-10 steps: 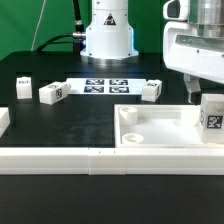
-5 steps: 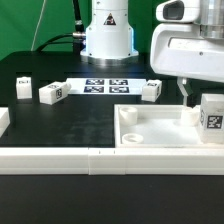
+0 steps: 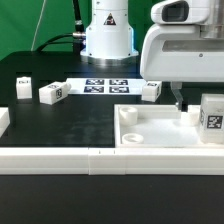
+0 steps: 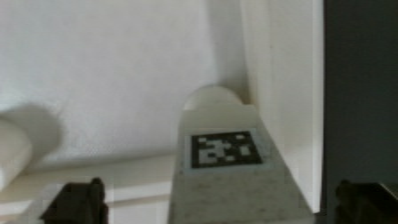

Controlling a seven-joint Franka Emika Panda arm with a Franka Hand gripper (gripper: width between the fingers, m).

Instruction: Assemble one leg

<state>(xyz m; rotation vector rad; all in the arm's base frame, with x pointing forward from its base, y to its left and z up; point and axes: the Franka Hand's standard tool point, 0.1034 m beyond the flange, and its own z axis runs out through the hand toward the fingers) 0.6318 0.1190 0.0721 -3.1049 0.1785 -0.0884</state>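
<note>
A white leg with a black-and-white tag stands at the right end of the large white tray. In the wrist view the same leg lies between my two dark fingertips, with a gap on each side. My gripper is open and hangs low over the tray, with a finger on either side of that leg; it also shows in the wrist view. It holds nothing. Three more legs lie on the black table: two at the left and one behind the tray.
The marker board lies in front of the robot base. A long white rail runs along the front edge. A white piece shows at the exterior view's left edge.
My gripper and wrist have turned in place at the standing leg. The leg and the other parts have not moved.
</note>
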